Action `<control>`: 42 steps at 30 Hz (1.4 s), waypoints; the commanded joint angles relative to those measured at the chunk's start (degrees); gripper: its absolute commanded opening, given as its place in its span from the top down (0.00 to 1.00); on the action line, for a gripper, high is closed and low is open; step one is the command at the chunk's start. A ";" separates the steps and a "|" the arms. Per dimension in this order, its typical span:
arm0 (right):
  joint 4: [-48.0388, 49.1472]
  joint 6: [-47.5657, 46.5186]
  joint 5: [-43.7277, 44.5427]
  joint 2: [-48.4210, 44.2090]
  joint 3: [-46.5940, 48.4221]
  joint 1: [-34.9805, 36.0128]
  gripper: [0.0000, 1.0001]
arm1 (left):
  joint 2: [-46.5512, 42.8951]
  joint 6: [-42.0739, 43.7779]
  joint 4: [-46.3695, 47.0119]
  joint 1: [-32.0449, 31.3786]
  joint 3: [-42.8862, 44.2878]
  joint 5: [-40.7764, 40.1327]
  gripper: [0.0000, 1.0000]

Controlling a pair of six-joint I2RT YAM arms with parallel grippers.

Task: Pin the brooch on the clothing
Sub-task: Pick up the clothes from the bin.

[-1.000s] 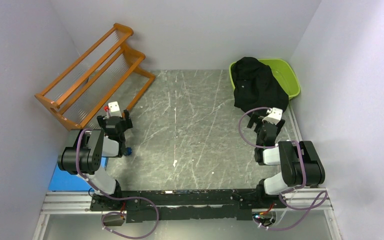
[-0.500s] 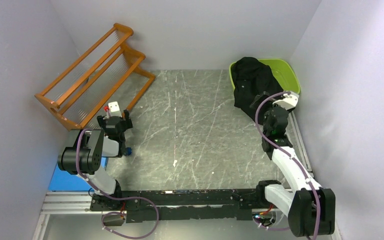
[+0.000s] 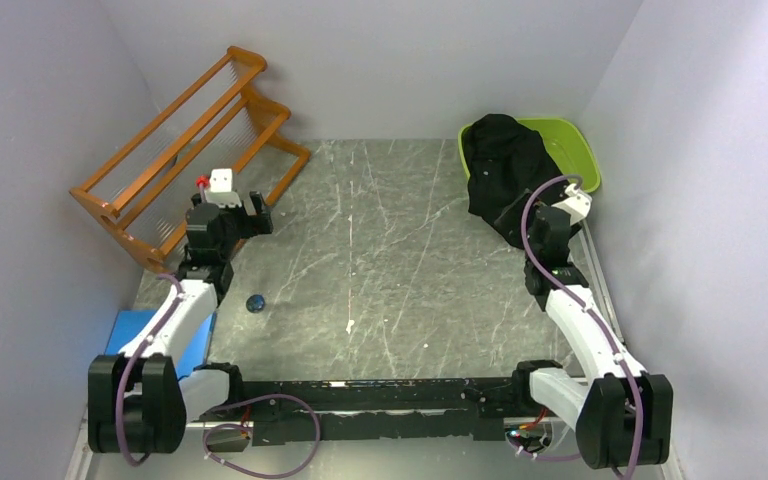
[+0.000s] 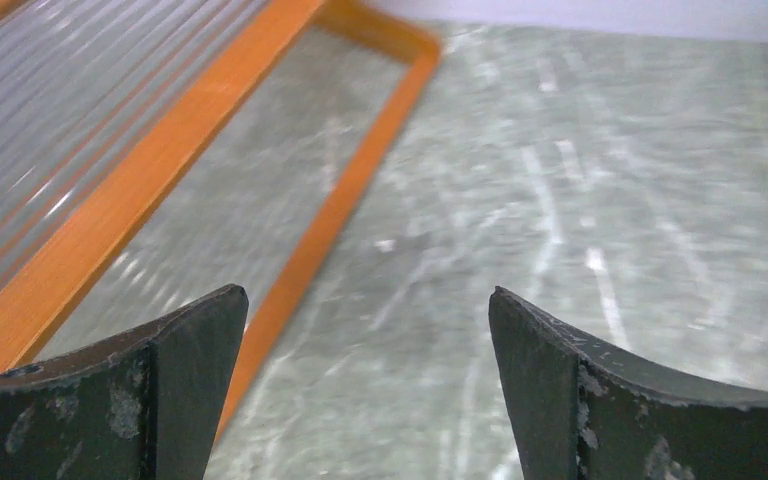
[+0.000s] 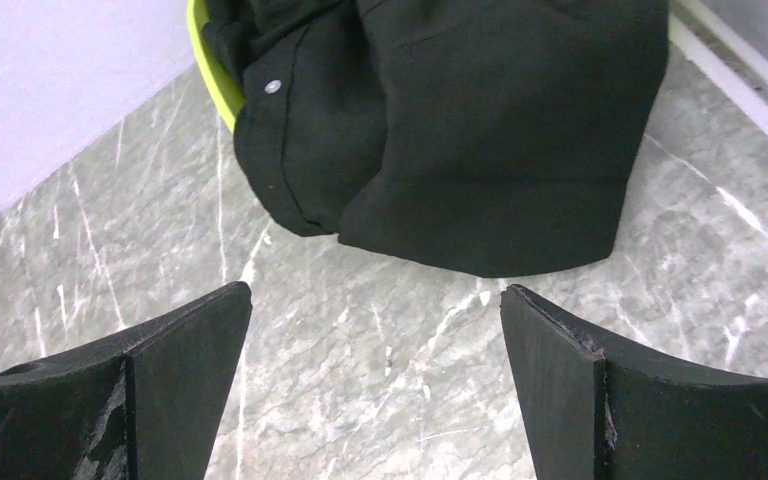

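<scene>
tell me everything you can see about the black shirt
The black shirt lies crumpled in a heap, not spread out. It looks like soft, matte woven cloth. Its upper part sits in the lime green tub and hangs over the rim, and its lower folds rest on the grey marbled table. The right wrist view shows a stitched edge and one small pale button. The open right gripper faces it without touching.

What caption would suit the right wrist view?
Open right gripper hovers above the grey marbled table, facing a black button-up shirt spilling from a lime-green tub.
</scene>
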 commanded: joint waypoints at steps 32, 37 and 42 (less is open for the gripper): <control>-0.22 5.70 -27.16 35.72 22.09 -13.55 0.34 | 3.97 -10.46 -42.92 0.53 30.00 23.98 0.04; -0.63 5.54 -28.92 38.84 23.68 -13.61 0.71 | 6.10 -11.02 -42.95 0.49 29.99 26.91 0.04; -0.90 4.94 -28.90 33.78 23.20 -13.55 1.00 | 6.97 -10.65 -44.43 0.56 30.67 27.05 0.04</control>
